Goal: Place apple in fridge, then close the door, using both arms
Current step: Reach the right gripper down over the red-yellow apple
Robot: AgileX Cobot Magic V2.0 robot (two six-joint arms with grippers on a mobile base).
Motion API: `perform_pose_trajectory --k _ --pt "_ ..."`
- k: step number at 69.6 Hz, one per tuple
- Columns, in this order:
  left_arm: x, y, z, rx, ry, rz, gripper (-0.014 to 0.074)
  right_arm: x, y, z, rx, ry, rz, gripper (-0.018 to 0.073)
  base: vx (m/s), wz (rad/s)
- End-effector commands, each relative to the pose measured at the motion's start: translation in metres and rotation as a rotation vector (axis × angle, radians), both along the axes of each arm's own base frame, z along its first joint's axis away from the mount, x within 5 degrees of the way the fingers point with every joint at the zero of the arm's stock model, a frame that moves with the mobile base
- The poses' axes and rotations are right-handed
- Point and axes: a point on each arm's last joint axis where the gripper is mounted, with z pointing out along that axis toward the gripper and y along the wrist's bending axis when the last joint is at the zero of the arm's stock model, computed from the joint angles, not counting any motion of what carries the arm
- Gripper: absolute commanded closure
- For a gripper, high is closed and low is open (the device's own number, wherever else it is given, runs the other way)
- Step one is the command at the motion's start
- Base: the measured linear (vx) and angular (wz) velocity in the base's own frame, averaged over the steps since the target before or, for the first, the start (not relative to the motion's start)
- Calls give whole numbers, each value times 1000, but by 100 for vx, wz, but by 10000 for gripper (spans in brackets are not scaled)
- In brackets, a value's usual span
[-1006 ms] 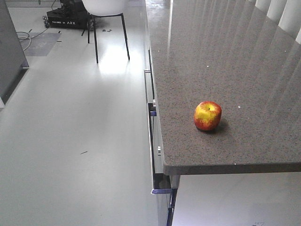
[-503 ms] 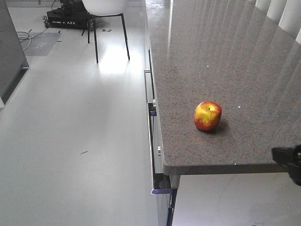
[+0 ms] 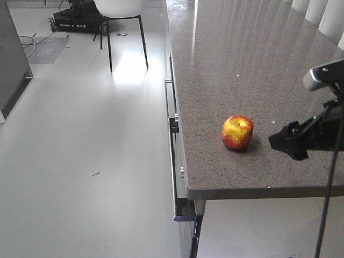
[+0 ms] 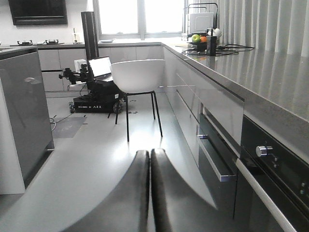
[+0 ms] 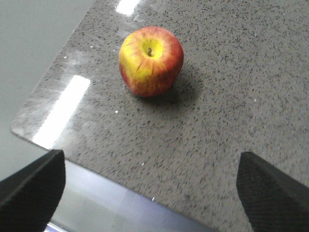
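Apple (image 3: 237,131): one, upright on the counter (image 3: 258,64), close to its near corner. Grippers: two. Right gripper (image 3: 287,141) over the counter just right of the apple, apart from it, jaws spread wide, empty. Left gripper (image 4: 150,193) beside the counter above the floor, fingers pressed together, empty. One white chair (image 4: 137,75) farther along.

r gripper (image 3: 287,141) came in from the right since 1 s ago: was at the view's right edge, now slightly lower over the counter, near the apple (image 3: 237,131).
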Motion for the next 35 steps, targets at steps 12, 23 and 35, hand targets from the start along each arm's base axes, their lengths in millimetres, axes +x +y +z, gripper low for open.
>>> perform_pose_trajectory --k 12,23,35 --pt "-1 0 3 -7 -73 0 603 46 19 5 -69 -65 113 -144 0 0" --pt "-1 0 3 -7 -73 0 603 78 29 0 -77 -41 97 -143 0 0" --pt "-1 0 3 -7 -73 0 603 108 33 -8 -97 7 137 -139 0 0"
